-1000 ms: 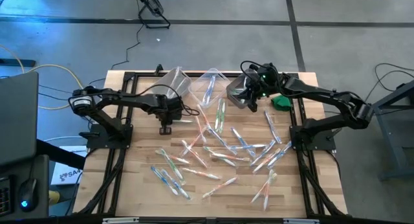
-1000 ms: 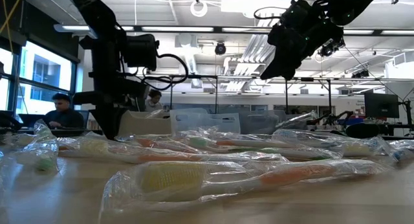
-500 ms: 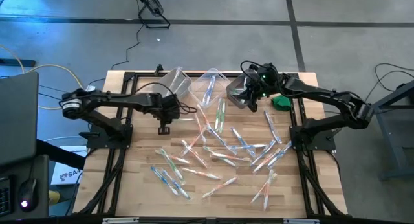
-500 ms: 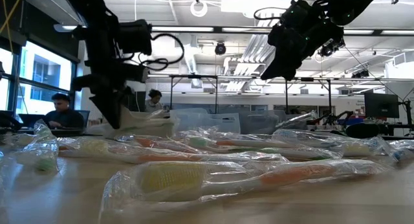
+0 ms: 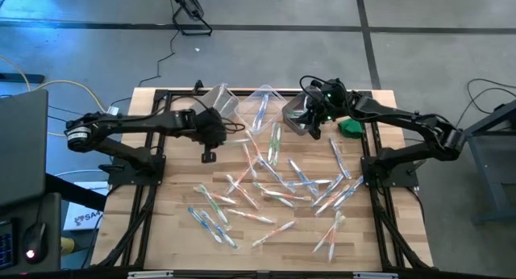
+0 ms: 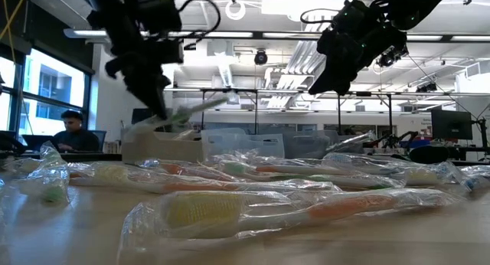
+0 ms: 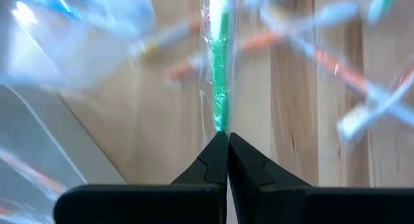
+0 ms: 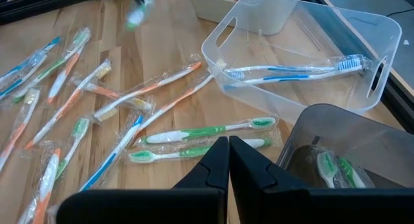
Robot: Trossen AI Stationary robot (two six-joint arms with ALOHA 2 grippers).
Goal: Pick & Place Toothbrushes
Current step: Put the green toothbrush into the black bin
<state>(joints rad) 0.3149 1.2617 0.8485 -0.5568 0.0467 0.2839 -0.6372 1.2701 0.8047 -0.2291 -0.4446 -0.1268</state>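
Many wrapped toothbrushes [image 5: 274, 186] lie strewn over the wooden table. My left gripper [image 5: 219, 127], left of the pile and near the bins, is shut on one green-handled toothbrush [image 7: 220, 68] in its clear wrapper [image 6: 200, 108], which sticks out past the fingers. My right gripper [image 5: 310, 124] hangs shut over the rightmost bin [image 8: 349, 153], touching nothing. That grey bin holds a green toothbrush [image 8: 326, 166]. The clear middle bin [image 8: 304, 30] holds a blue one [image 8: 291, 70]. My left gripper pinches the wrapped toothbrush at the end of its green handle [image 7: 220, 123] between the tips of its two fingers. The fingers slant down from the table's left, and the brush sticks out at a wide angle to them. It is lifted clear of the table, tilted, its free end higher [image 6: 222, 101].
Three plastic bins [image 5: 260, 102] stand in a row at the far edge. A small green object [image 5: 351, 127] lies at the far right. Black frame rails [image 5: 375, 174] run along both sides of the table. A person [image 6: 70, 131] sits in the room beyond.
My left gripper has risen from the table with the green-handled toothbrush and tipped toward level. The toothbrush, low among the pile before, now hangs clear above it with its free end raised.
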